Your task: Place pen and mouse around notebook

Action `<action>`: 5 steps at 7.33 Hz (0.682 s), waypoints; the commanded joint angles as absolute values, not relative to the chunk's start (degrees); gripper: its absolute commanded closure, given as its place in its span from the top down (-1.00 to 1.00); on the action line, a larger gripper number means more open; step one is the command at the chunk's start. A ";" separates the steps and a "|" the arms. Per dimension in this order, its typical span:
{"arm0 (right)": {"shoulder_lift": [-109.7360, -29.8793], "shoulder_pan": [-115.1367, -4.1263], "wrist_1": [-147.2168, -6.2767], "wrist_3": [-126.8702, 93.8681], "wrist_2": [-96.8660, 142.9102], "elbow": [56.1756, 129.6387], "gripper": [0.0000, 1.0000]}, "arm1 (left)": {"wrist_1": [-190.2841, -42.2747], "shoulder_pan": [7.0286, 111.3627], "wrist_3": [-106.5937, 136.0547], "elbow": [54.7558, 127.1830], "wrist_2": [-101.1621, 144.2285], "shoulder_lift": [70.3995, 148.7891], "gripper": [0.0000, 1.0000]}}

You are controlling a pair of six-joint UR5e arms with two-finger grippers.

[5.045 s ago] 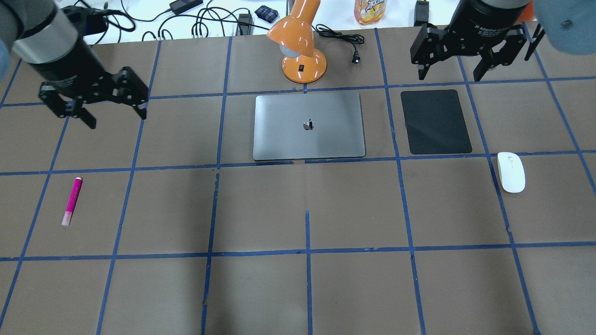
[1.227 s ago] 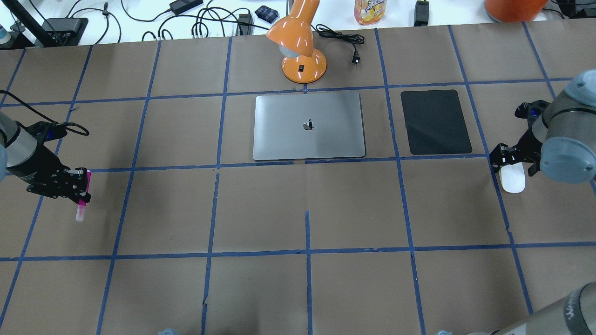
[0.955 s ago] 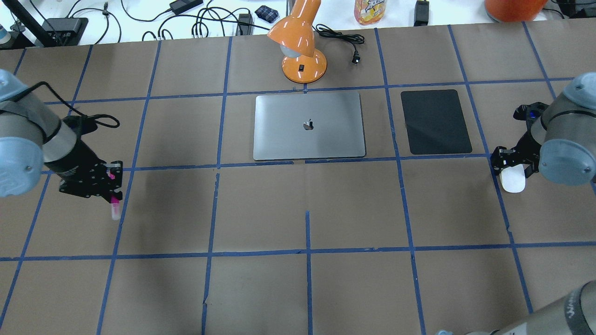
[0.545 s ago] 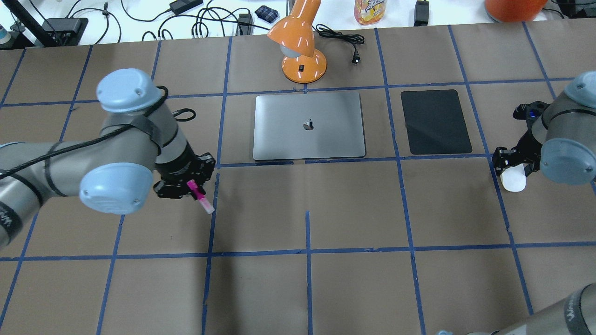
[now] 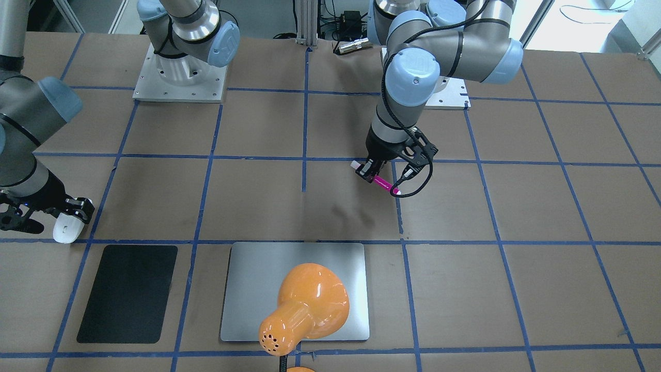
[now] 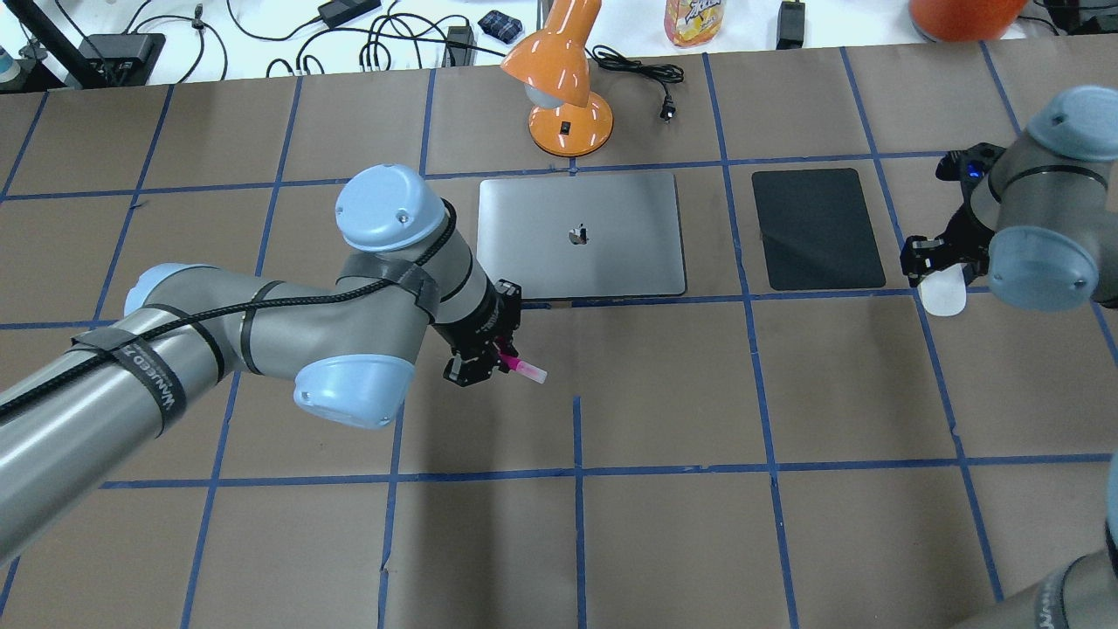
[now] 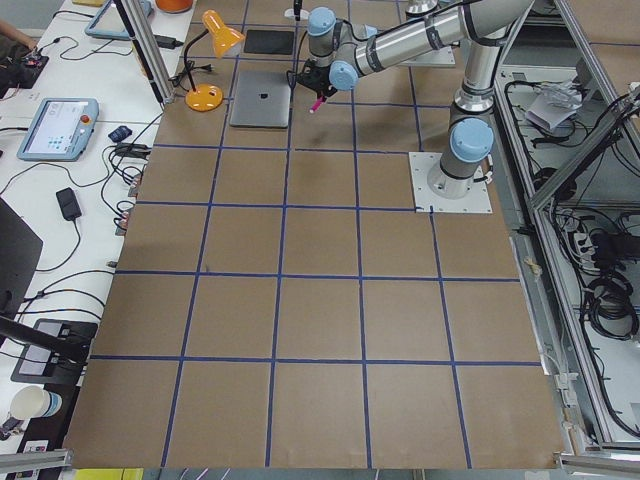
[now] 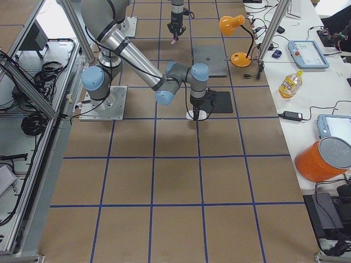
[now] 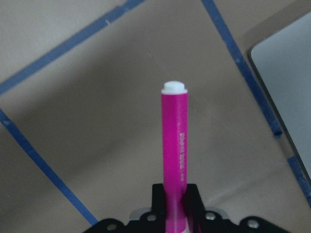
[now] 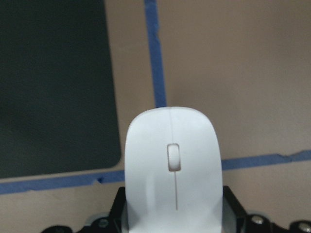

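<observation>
Now holding pen (image 6: pixel 524 371) pinched in left gripper (image 6: pixel 496 356), mouse (image 6: pixel 944 299) pinched in right gripper (image 6: pixel 942 269); lower flat just beside upper-centre notebook (image 6: pixel 611 262).

Overhead and front cameras faced each other across the table (image 6: pixel 664 542), both taking in the notebook (image 6: pixel 611 253) and lamp (image 6: pixel 569 127) (side views stood far off at its ends), while wrist cameras peered closely down at the tabletop.
</observation>
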State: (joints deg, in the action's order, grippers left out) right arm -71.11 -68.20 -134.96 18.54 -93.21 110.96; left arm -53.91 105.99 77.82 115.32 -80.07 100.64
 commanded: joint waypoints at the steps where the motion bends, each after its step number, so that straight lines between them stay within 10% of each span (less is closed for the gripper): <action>1: -67.61 -74.51 -135.09 14.17 -90.10 105.85 0.16 | -50.04 110.82 87.93 114.87 -79.19 105.09 -0.71; 5: -60.83 -78.49 -135.97 12.13 -90.09 100.55 0.16 | -50.97 113.99 100.19 107.51 -79.54 112.39 -0.87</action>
